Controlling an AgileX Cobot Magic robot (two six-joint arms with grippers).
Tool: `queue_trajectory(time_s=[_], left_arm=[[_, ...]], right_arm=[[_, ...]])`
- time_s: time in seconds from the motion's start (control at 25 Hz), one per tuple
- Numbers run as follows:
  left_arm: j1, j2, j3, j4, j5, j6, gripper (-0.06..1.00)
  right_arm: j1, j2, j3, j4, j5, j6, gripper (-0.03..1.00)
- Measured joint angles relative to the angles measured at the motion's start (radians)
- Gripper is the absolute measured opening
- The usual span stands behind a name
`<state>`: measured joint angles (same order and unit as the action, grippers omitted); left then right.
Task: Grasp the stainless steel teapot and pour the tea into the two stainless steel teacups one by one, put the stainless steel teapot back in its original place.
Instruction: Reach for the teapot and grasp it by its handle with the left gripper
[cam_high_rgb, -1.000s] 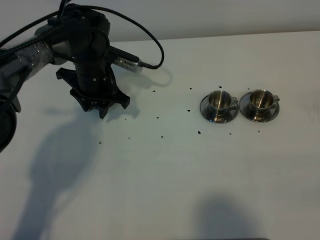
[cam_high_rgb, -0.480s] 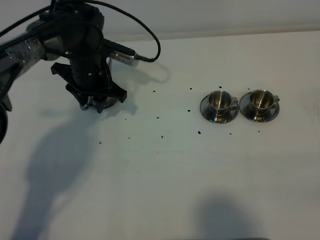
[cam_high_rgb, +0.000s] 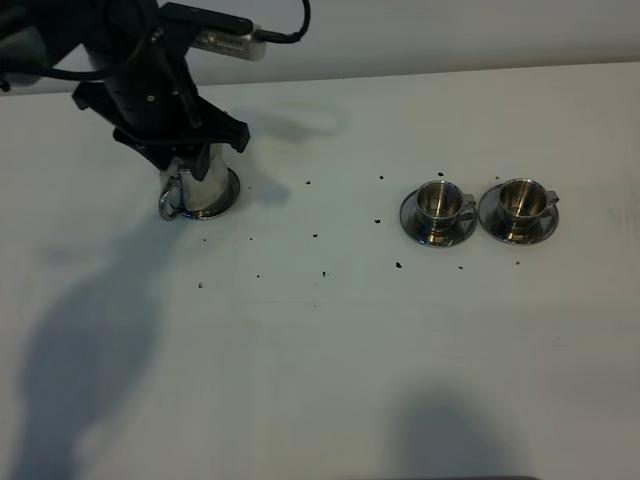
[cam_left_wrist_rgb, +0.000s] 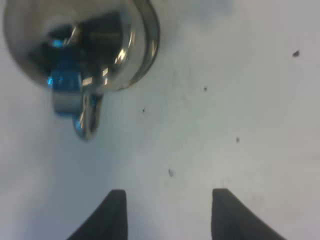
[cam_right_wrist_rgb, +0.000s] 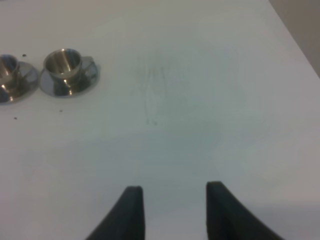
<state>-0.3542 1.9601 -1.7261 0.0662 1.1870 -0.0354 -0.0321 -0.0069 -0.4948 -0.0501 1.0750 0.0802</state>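
Two things have changed in the last second. The left arm has lifted and drawn back toward 10 o'clock. The shiny stainless steel teapot (cam_high_rgb: 203, 180), covered from above a moment ago, now shows.

The teapot stands upright on a round shiny steel saucer (cam_high_rgb: 230, 196) at about 10 o'clock on the white table (cam_high_rgb: 350, 350). Its loop handle (cam_high_rgb: 170, 206) points to 7 o'clock. The lid and spout are hidden under the arm.

The left gripper (cam_left_wrist_rgb: 170, 216) has its jaws spread with only bare table between them. It is clear of the teapot, which it neither holds nor touches. The right gripper (cam_right_wrist_rgb: 175, 215) likewise has its jaws apart on nothing, over bare table and well apart from the cups.

The two small shiny steel teacups sit side by side at about 3 o'clock, the nearer teacup (cam_high_rgb: 440, 200) and the farther teacup (cam_high_rgb: 522, 198). Each is on its own round steel saucer with its handle turned to 3 o'clock.

To my eye this is a release. The pot has been set on its own saucer and the arm is backing off, which would leave the task all but finished. Glare inside the cups keeps me from telling whether they hold tea. Small black specks (cam_high_rgb: 398, 265) are scattered on the table between pot and cups. They may be spilt tea leaves, which would fit pouring already done.

No brand, label or writing can be read on the pot, the cups or the arm.
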Motion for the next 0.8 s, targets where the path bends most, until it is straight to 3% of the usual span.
queue_trajectory(time_s=[0.32,0.52,0.8], left_arm=[[0.084,-0.088,0.168,0.021,0.001,-0.032,0.42],[0.089,-0.043,0.151,0.062,0.001,-0.041,0.42],[0.090,0.093,0.013,0.051,0.001,-0.003,0.43]], right_arm=[[0.000,0.000,0.000,0.000,0.000,0.001,0.29],[0.000,0.000,0.000,0.000,0.000,0.001,0.29],[0.000,0.000,0.000,0.000,0.000,0.000,0.29]])
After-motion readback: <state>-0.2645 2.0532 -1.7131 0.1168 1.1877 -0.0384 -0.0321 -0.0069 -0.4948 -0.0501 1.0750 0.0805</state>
